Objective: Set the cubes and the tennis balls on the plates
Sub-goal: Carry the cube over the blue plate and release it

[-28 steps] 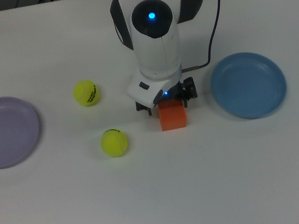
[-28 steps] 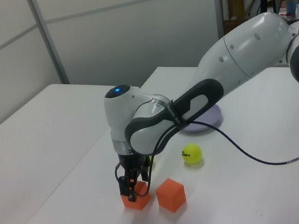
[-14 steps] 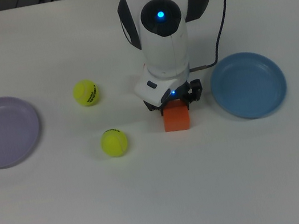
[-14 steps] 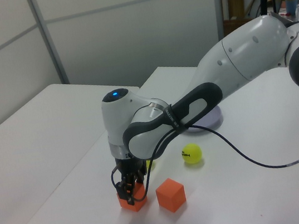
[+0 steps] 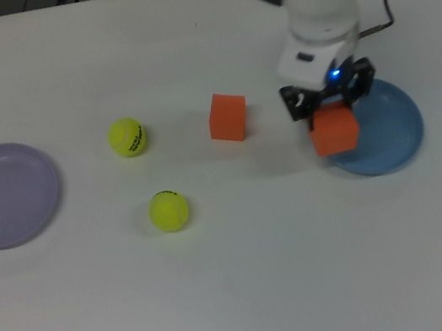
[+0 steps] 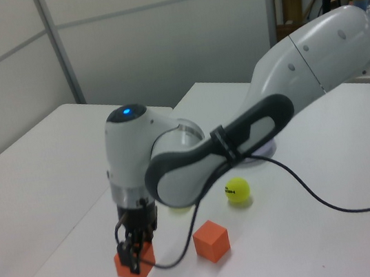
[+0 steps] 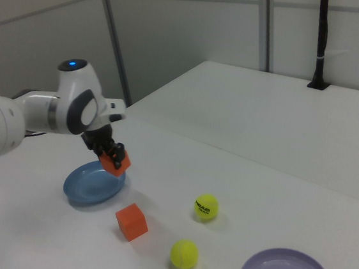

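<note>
White table (image 5: 251, 289) holds 2 plates, 2 tennis balls; grey wall panels (image 6: 156, 38) behind.

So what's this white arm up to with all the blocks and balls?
It's sorting things onto plates. The gripper is clamped on one orange cube, held in the air over the near edge of the blue plate. The other orange cube and both tennis balls sit on the white table. The lavender plate at the top view's left has nothing on it.
</note>
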Motion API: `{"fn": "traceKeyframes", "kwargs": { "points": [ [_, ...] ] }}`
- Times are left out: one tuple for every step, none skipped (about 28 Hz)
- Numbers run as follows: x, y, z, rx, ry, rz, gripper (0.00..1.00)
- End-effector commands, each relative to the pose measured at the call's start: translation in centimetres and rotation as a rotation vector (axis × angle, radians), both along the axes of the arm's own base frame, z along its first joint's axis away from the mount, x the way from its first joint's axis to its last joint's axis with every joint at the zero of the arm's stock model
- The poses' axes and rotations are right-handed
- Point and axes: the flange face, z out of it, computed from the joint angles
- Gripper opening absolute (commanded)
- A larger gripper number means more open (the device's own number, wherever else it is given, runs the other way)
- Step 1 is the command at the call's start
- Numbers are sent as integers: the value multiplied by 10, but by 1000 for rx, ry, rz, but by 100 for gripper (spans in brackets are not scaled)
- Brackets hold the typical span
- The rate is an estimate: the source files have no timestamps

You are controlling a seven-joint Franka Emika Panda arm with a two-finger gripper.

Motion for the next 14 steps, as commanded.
{"fn": "traceKeyframes", "kwargs": {
  "points": [
    [-27,30,-9,-43,-29,12,0],
    [-33,38,-12,-46,-27,20,0],
    [-37,42,-13,-47,-26,27,0],
    [-39,45,-13,-46,-26,32,0],
    [-41,48,-14,-47,-25,36,0],
    [-43,50,-15,-47,-23,41,0],
    [-47,55,-22,-50,-13,48,0],
    [-50,58,-24,-52,-11,55,0],
    [-52,61,-26,-53,-8,58,0],
    [-54,64,-26,-52,-7,62,0],
    [-55,66,-29,-54,-5,59,0],
    [-55,67,-38,-62,5,57,21],
    [-55,67,-41,-64,8,54,59],
    [-56,68,-43,-66,10,51,100]
  ]
}}
